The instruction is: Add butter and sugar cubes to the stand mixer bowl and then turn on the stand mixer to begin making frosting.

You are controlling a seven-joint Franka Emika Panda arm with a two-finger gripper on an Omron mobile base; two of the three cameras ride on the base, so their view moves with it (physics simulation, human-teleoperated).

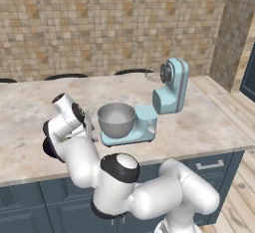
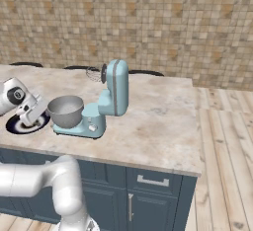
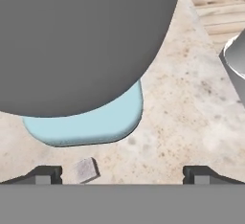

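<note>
Gripper (image 3: 122, 174) low beside the bowl (image 1: 116, 119) on the mixer (image 1: 164, 97) base — fingers spread wide, a sugar cube between them. The sugar cube (image 3: 85, 169) lies on the counter (image 1: 199, 122) just by the left fingertip (image 3: 44, 174), possibly touching it — contact unclear.

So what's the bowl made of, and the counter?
The stand mixer bowl looks like brushed metal: grey with a soft, dull sheen inside. The counter looks like polished stone, maybe marble: pale beige with brownish mottled speckles.

White rounded arm (image 1: 149, 192) — dark joints
</note>
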